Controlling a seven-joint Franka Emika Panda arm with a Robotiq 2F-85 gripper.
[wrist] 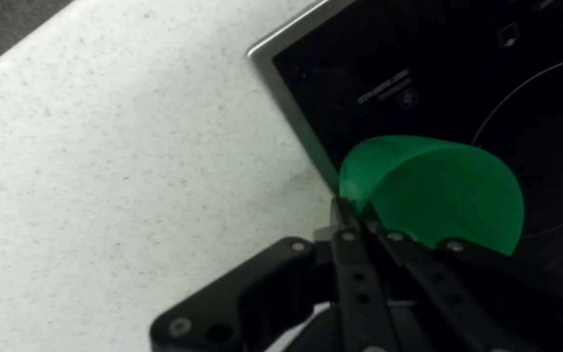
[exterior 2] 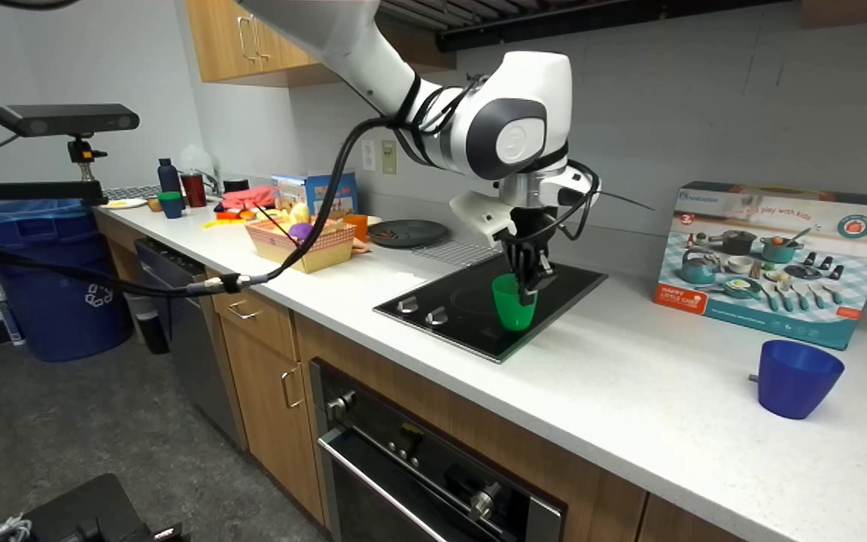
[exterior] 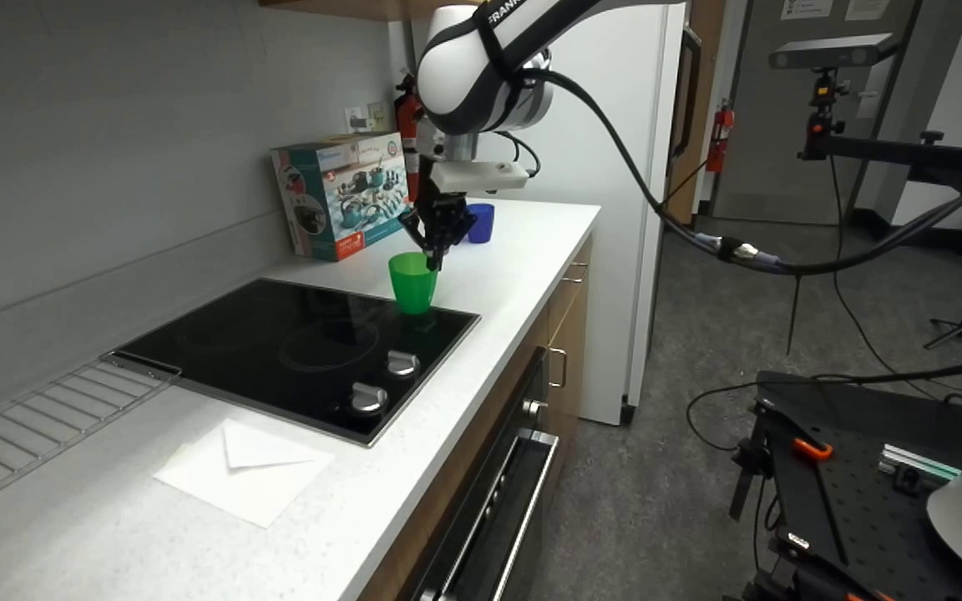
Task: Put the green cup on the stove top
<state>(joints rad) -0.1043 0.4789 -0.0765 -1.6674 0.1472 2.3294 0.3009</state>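
Note:
The green cup (exterior: 412, 285) is at the edge of the black stove top (exterior: 255, 334), near the corner on the blue cup's side. It leans slightly in both exterior views. An exterior view shows the green cup (exterior 2: 510, 307) over the glass of the stove top (exterior 2: 573, 280) near its front corner. I cannot tell whether its base touches the glass. My gripper (exterior: 435, 255) points down with its fingertips pinched on the cup's near wall. The wrist view shows the gripper (wrist: 358, 208) with one finger outside and one inside the rim of the green cup (wrist: 452, 195).
A blue cup (exterior 2: 798, 379) stands on the white counter. A toy cookware box (exterior 2: 772, 260) stands against the wall. Two silver knobs (exterior: 368, 396) rise from the stove top. White paper (exterior: 239, 472) and a wire rack (exterior: 55, 421) lie beyond it. A basket (exterior 2: 305, 245) stands farther along.

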